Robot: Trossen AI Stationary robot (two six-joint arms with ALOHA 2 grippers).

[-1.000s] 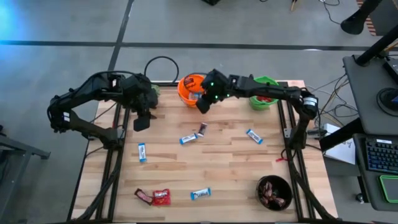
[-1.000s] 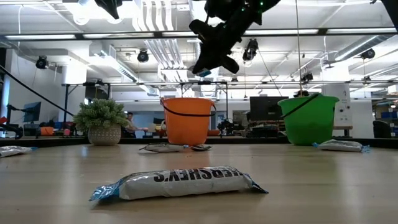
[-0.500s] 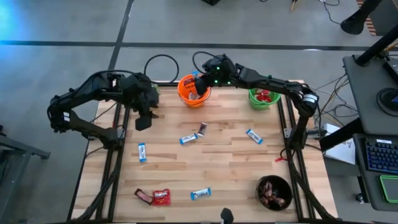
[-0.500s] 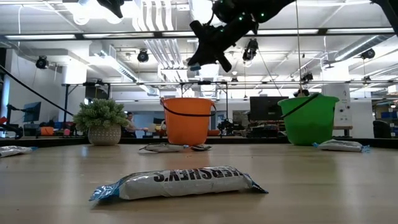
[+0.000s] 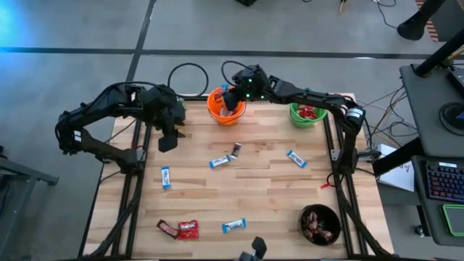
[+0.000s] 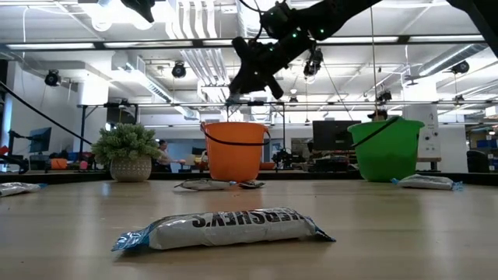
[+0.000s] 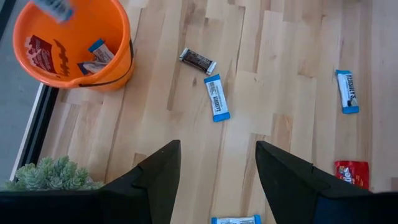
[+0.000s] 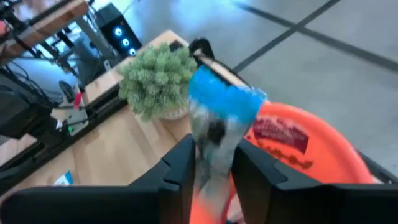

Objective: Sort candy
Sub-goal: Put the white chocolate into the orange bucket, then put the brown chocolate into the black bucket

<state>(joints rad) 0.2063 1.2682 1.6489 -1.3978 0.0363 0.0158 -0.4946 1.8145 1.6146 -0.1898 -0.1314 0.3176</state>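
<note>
High view: right gripper point(image 5: 230, 98) over the orange bucket point(image 5: 217, 112) to drop there, other candy in front of it; left wrist: left gripper point(image 7: 217, 171) spread, empty; right wrist: fingers point(image 8: 180, 163) parted around a blue-white bar point(image 8: 219, 118) above the bucket, grip unclear.

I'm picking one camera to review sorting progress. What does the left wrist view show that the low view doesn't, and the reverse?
Only the left wrist view: inside the orange bucket, a red packet and a blue-and-white bar; a blue wrapper blurred above them.

Only the low view: the green bucket, and the right gripper high above the orange bucket.

Both: the orange bucket, the small plant, and candy lying loose on the wooden table.
</note>
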